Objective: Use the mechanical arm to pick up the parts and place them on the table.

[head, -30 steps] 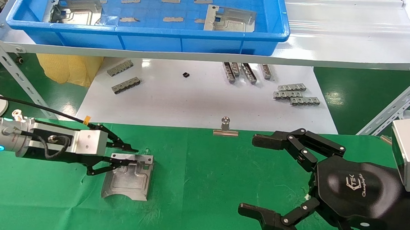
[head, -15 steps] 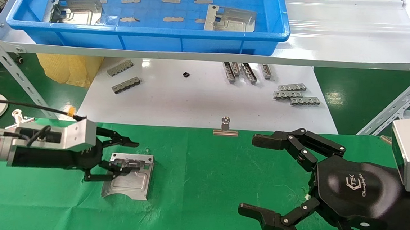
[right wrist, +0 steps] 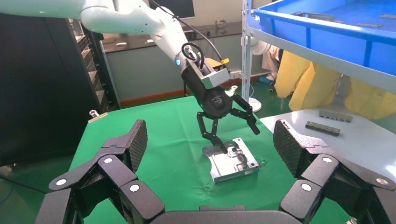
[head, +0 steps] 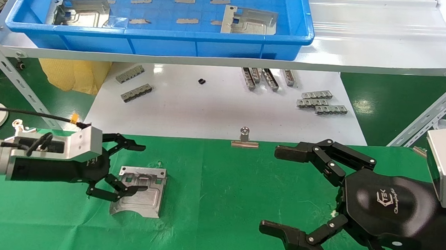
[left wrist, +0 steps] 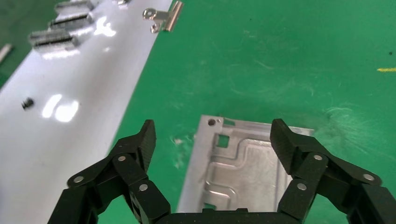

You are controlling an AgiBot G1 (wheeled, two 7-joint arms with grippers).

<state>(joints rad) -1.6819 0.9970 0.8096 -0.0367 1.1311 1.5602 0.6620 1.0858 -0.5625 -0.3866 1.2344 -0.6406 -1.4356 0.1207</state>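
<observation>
One part, a shiny grey stamped plate, lies flat on the green cloth table. My left gripper is open just above the plate's left edge, one finger over the plate and one beyond its far edge, holding nothing. In the left wrist view the plate shows between the spread fingers of the left gripper. Two more parts lie in the blue tray. My right gripper is open and empty at the right. Its view shows the plate under the left gripper.
A glossy white board behind the cloth carries grey slotted strips. A silver binder clip sits at the cloth's far edge. The blue tray stands on a shelf with slanted metal struts at both sides.
My left gripper's fingers have spread wide, and the wrist has turned and drawn back a little to the left. The plate has stayed on the cloth. The right arm has not moved.
</observation>
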